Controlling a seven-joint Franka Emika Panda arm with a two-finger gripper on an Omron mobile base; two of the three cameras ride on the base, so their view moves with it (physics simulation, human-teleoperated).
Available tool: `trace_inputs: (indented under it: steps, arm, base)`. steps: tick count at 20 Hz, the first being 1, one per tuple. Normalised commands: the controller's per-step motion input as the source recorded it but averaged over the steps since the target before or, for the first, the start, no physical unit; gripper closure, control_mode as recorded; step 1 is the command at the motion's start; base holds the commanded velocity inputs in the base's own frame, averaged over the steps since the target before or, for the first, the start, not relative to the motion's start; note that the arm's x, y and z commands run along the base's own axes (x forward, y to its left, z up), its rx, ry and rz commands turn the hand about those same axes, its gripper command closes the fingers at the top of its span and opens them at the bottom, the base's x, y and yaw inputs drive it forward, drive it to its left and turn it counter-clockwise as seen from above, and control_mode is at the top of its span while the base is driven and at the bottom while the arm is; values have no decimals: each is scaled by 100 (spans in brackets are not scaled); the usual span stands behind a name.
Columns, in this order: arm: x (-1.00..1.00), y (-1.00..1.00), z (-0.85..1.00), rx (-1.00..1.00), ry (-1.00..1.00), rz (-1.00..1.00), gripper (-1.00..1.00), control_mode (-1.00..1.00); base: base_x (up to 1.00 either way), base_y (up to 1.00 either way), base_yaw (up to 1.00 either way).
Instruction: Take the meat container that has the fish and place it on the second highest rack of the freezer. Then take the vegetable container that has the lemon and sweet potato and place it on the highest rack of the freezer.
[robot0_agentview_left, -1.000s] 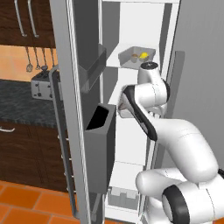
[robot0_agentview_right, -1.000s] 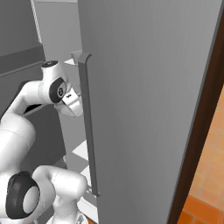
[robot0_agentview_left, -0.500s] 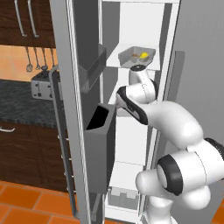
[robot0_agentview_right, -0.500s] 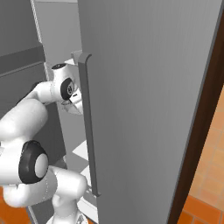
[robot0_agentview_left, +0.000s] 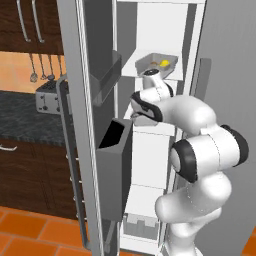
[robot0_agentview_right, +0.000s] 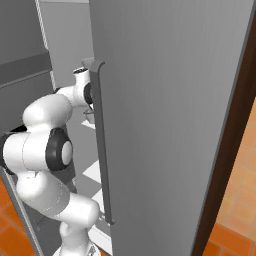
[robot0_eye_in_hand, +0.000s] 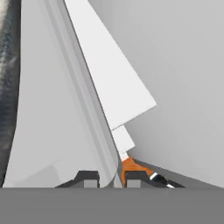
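In front of the robot the freezer (robot0_agentview_left: 150, 30) stands open, its door (robot0_agentview_left: 80, 125) swung out to the left with a dark bin (robot0_agentview_left: 112, 165) on its inner face. The arm (robot0_agentview_left: 200, 150) is folded up tight before the opening and covers the middle shelves, so I cannot tell whether the fish container has reached the second rack.

Above the arm, the tray (robot0_agentview_left: 150, 61) rests flat on what looks to be the highest rack (robot0_agentview_left: 131, 70), well back toward the right wall. The lemon (robot0_agentview_left: 164, 63) shows as a yellow spot inside it. The sweet potato is a small brownish lump beside it.

The gripper (robot0_eye_in_hand: 111, 179) is clenched on the wall of the fish container. In the hand view it points down along a white inner wall and a grey edge, toward a bit of orange floor.

My judgement is that the vegetable tray is already set down and let go, which puts the task near its end. What remains is to set the fish container on the second highest rack, let it go and then get the hand clear. That calls for moving straight out of the opening, low enough not to nudge the tray from below. The elbow must also keep off the door and its bin, since the arm has little room between them.
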Motion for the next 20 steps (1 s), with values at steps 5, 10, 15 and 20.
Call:
trace_inputs:
  steps: [5,10,15,20]
  arm:
    - [54,0,-82,-13,-7,2,100,-100]
    - [22,-32,-58,-8,-10,3,-100,-100]
    - [-70,0,13,-8,-35,-1,-100,-100]
    - [-100,4,44,0,-49,-15,-100,-100]
  base:
    - [0,0,0]
    - [0,0,0]
    - [0,0,0]
    - [0,0,0]
